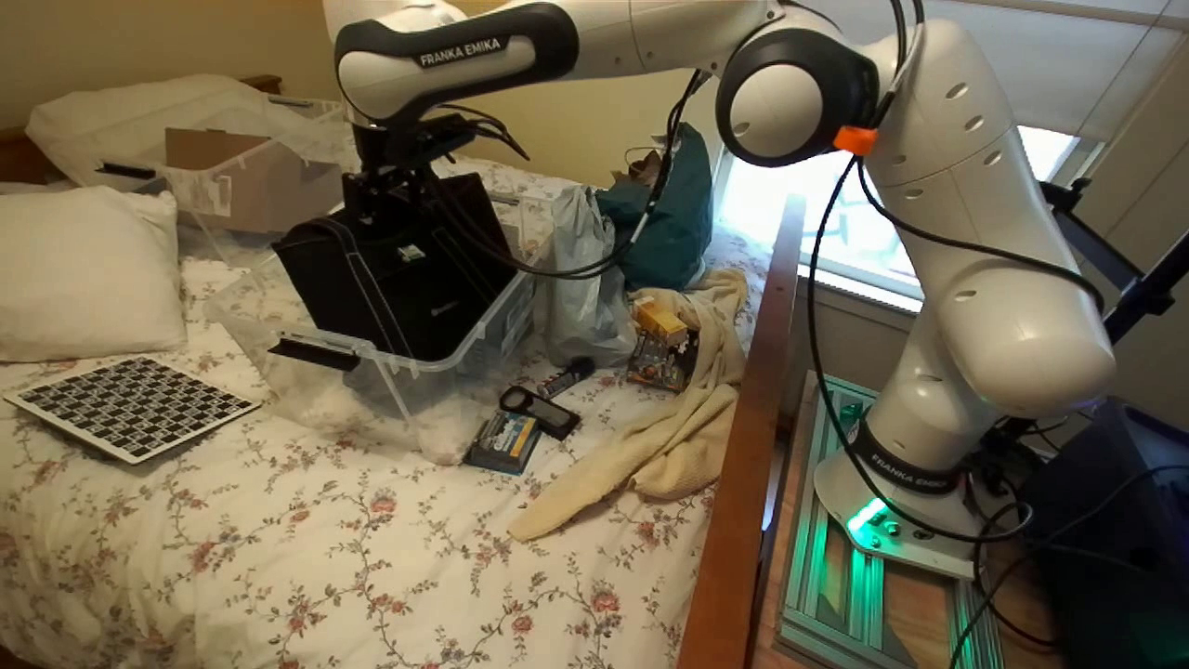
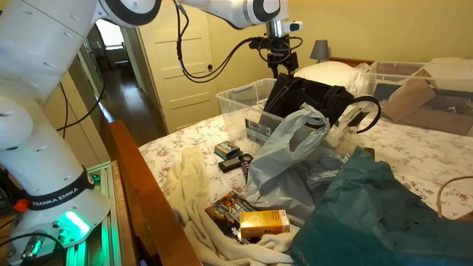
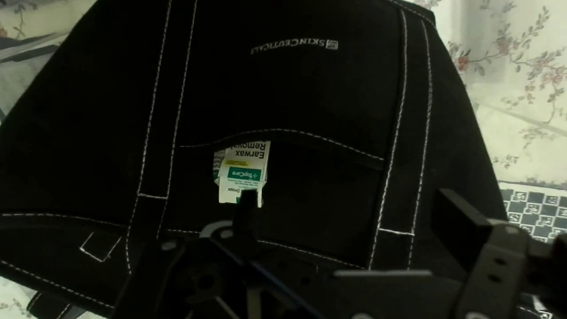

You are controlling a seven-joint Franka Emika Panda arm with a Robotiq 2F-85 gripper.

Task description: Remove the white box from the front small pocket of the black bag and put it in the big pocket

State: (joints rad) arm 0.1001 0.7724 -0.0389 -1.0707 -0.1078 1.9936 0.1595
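The black bag (image 1: 390, 293) leans tilted in a clear plastic bin; it also shows in an exterior view (image 2: 308, 92) and fills the wrist view (image 3: 301, 97). The small white box (image 3: 242, 170) with green print sticks partly out of the bag's front pocket, below the curved stitched edge in the wrist view. It is a small pale patch in an exterior view (image 1: 411, 252). My gripper (image 3: 347, 197) is open with nothing between its fingers. In the wrist view its left fingertip overlaps the box's end; I cannot tell if they touch. The gripper (image 2: 283, 73) is at the bag's upper edge. The big pocket's inside is hidden.
The clear bin (image 2: 236, 105) surrounds the bag. A grey plastic bag (image 2: 284, 173) and teal bag (image 2: 369, 218) stand beside it. Small boxes and a cream cloth (image 1: 683, 437) lie near the wooden rail (image 1: 743, 446). A checkered board (image 1: 130, 406) lies on the bed.
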